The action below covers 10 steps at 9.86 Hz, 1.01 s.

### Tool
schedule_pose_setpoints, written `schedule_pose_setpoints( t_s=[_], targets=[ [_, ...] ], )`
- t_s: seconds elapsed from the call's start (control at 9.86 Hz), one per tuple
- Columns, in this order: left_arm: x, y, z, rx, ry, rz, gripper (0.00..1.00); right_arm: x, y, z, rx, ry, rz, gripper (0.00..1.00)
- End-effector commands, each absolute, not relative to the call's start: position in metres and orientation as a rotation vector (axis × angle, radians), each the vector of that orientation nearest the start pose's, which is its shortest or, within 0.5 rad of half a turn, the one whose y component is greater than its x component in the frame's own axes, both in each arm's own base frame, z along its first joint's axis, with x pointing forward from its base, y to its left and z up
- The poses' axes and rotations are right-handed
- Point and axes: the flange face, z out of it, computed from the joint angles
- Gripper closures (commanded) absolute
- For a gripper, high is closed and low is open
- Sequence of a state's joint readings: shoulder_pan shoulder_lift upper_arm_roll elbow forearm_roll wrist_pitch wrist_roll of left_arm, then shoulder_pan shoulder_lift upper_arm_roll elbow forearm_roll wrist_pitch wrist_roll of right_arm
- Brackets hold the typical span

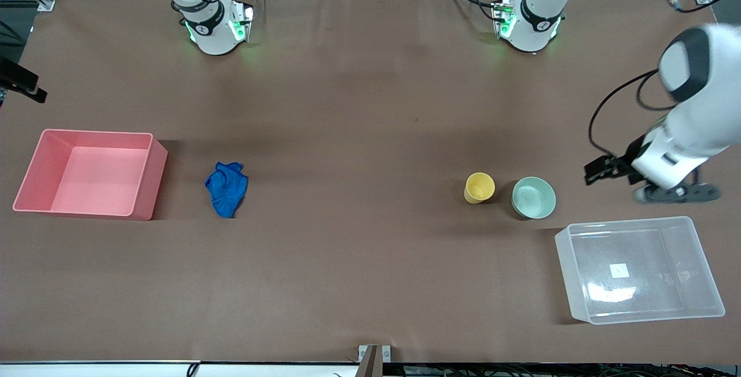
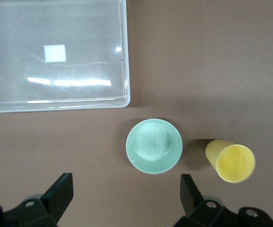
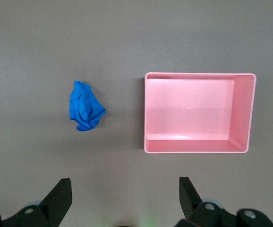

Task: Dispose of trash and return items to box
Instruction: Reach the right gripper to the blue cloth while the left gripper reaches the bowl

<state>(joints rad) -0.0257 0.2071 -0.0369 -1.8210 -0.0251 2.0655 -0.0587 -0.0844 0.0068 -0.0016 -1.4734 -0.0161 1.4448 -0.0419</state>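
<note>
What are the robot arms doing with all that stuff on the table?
Nothing has been picked up yet. The left gripper hangs open above the table near the mint-green bowl and the yellow cup, which sit side by side close to the clear box. The right gripper is open too, up high looking down on the blue cloth wad and the pink bin beside it. Both containers hold nothing so far.
</note>
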Motion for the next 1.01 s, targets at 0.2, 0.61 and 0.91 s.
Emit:
schedule_pose_setpoints(
  t_s=[0.2,0.61,0.91],
  targets=[
    [0.617,-0.039,0.301,-3.172,-0.002,0.056,0.00,0.577,0.050,0.484,-3.155,0.080,0.119,0.00],
    [0.598,-0.037,0.235,-3.172,-0.011,0.015,0.01,0.565,0.068,0.297,-3.147,-0.012,0.068,0.00],
    [0.589,-0.037,0.198,-3.172,-0.008,0.031,0.03,0.558,0.076,0.223,-3.119,-0.028,0.064,0.00]
  ],
)
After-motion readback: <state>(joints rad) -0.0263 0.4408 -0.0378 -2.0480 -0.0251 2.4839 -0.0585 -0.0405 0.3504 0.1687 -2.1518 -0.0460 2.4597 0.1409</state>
